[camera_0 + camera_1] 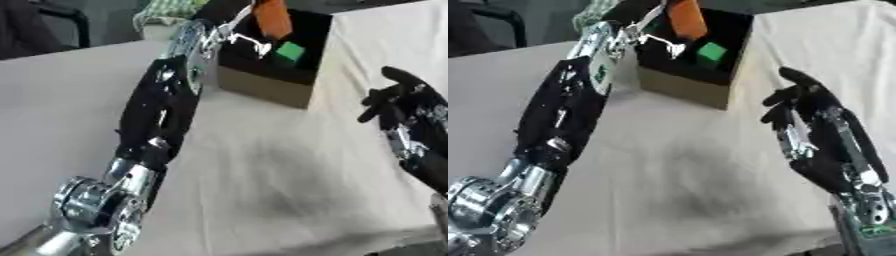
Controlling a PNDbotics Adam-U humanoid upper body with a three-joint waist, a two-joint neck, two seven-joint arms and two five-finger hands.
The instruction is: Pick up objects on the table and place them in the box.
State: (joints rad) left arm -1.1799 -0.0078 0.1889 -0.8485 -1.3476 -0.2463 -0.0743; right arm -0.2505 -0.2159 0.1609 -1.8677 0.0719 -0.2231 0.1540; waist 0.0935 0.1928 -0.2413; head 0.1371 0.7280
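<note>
My left arm reaches from the lower left up across the table to the cardboard box [262, 87] at the top middle. The left hand [223, 9] is over the box's open top, partly cut off by the view's edge, and is letting go of an orange object [273, 17] above the dark inside. A green block [290, 51] lies in the box. My right hand [815, 125] rests open at the right, fingers pointing up and away, a little in front of the box's right corner, holding nothing.
A white cloth [262, 175] covers the table; its edge shows at the lower right. Behind the table stand a dark chair [52, 20] at the top left and a green-and-white checked fabric [166, 10] beside the box.
</note>
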